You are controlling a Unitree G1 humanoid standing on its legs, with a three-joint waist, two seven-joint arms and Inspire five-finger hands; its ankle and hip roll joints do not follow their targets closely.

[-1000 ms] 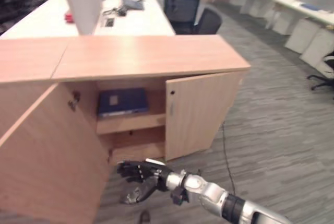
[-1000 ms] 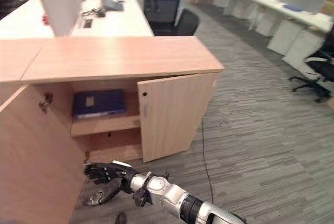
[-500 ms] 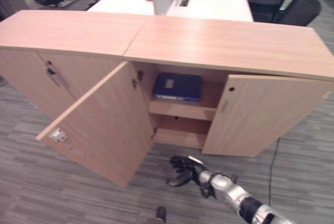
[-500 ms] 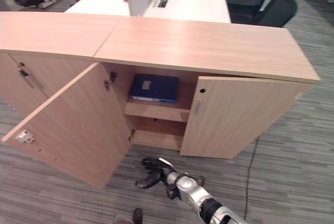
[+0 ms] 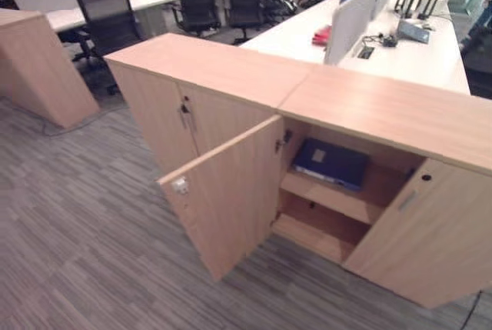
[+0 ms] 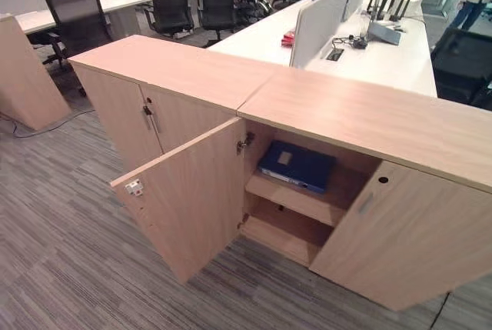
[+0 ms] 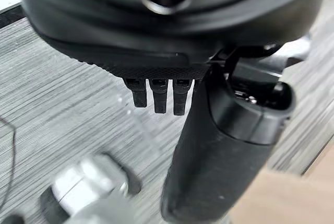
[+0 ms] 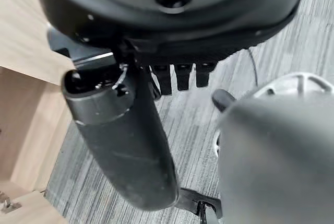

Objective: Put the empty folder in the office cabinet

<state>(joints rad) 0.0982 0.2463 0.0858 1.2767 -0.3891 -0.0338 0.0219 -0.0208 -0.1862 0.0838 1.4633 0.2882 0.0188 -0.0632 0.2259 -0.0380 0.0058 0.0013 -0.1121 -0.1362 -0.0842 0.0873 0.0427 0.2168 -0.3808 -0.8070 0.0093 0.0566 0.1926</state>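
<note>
The left hand [image 7: 219, 145] hangs slack over carpet, holding nothing. The blue folder [image 6: 296, 165] already lies on the upper shelf of the office cabinet [image 6: 369, 118] — well away from either hand, so only the open left door [image 6: 188, 195] remains. Office chairs [image 6: 171, 3] stand beyond. The right hand [image 8: 130, 145] hangs relaxed, empty, beside the cabinet.

Grey striped carpet [image 5: 84, 238] covers an open-plan office. Beyond the wooden units run long white desks [image 6: 384, 53] with pale divider screens [image 6: 319, 18] — black office chairs [image 5: 108, 18] stand along them. The same carpet lies beneath each robot hand in the wrist views.
</note>
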